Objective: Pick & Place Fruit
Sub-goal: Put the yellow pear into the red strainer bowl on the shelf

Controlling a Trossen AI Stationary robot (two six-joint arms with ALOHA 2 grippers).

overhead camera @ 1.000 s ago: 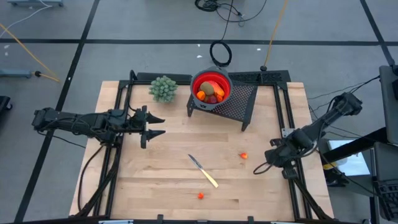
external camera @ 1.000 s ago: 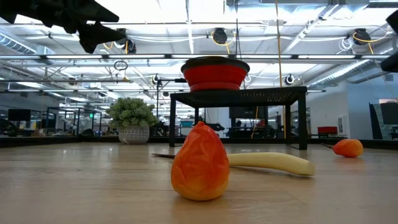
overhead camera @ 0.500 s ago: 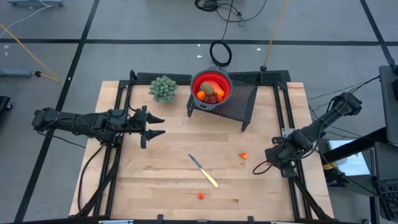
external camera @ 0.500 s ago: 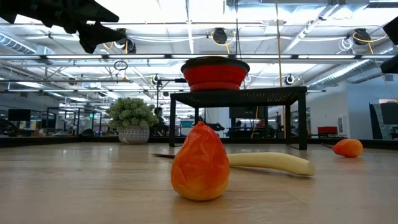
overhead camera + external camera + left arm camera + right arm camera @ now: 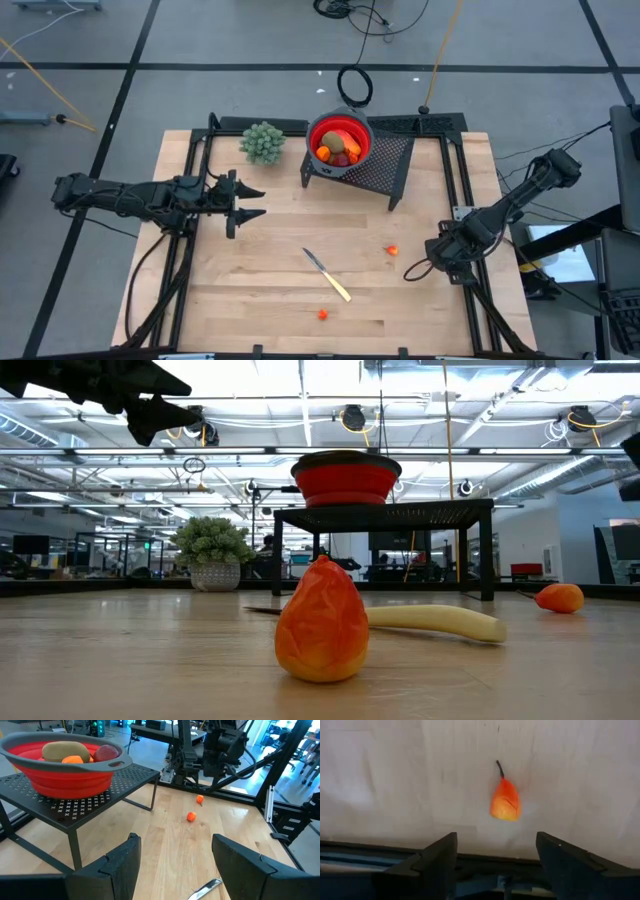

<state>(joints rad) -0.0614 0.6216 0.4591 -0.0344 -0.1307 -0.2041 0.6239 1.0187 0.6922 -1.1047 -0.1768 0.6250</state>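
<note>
A: Item, right gripper (image 5: 415, 270). I read its fingers as spread apart and holding nothing. It sits low at the table's right edge, pointing almost straight down at the board.

B: Item, nearest loose fruit?

A: Small orange piece (image 5: 392, 250), lying on the wooden table (image 5: 270, 300) just inward of that gripper and a little toward the far side. In my right wrist view it shows ahead of the gap between the fingers, slightly off centre, stem end away from me, long axis running roughly up and down the view.

B: Item, second orange piece (image 5: 322, 314)?

A: Near the front edge, past the knife (image 5: 327, 274). Farther off.

B: Left gripper (image 5: 255, 203)?

A: Fingers apart, empty, well apart from both pieces. The right arm is nearer. Red bowl (image 5: 340, 142) on the black rack (image 5: 385, 165) already holds several pieces.
</note>
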